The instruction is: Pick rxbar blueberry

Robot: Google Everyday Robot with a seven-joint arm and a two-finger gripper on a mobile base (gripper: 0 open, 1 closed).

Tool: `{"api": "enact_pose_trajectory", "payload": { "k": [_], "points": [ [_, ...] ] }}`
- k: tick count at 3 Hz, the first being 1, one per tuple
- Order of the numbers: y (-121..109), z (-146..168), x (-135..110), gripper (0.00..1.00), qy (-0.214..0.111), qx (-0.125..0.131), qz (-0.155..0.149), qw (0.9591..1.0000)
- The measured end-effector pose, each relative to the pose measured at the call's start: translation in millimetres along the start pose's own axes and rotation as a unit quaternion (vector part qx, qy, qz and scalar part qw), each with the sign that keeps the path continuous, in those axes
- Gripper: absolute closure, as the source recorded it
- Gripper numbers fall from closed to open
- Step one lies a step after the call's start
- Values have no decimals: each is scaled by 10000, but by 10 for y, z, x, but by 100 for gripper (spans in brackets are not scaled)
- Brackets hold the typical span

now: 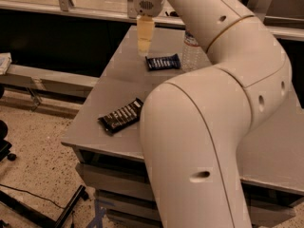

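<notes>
We look down from behind our own arm [213, 127], close up, across the table [109, 94]; our end effector [145, 49] hangs above its far side

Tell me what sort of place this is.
Probably a lab or office test area: plain gray table, speckled floor with loose cable, and the gripper hanging over the table's far end near the rxbar blueberry.

Grey table [114, 99] fills the centre, with stacked grey units [111, 177] beneath it. Speckled floor [33, 160] lies at 8 o'clock. Low grey bench [52, 77] at 9 o'clock fronts a dark wall panel [57, 39]. Gripper [144, 51] hangs at 12 o'clock above the table's far end.
</notes>
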State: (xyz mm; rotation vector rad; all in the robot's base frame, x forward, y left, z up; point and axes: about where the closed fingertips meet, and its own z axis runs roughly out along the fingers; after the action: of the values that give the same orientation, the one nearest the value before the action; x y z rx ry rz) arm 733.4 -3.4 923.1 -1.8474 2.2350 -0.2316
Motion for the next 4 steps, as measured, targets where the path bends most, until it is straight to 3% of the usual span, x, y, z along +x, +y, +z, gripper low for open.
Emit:
{"api": "enact_pose_trajectory", "payload": {
  "k": [2, 4],
  "points": [
    [-113, 193, -52, 0, -231, 65, 5, 9997],
    [-38, 634, 94, 0, -269, -311, 27, 9991]
  ]
}}
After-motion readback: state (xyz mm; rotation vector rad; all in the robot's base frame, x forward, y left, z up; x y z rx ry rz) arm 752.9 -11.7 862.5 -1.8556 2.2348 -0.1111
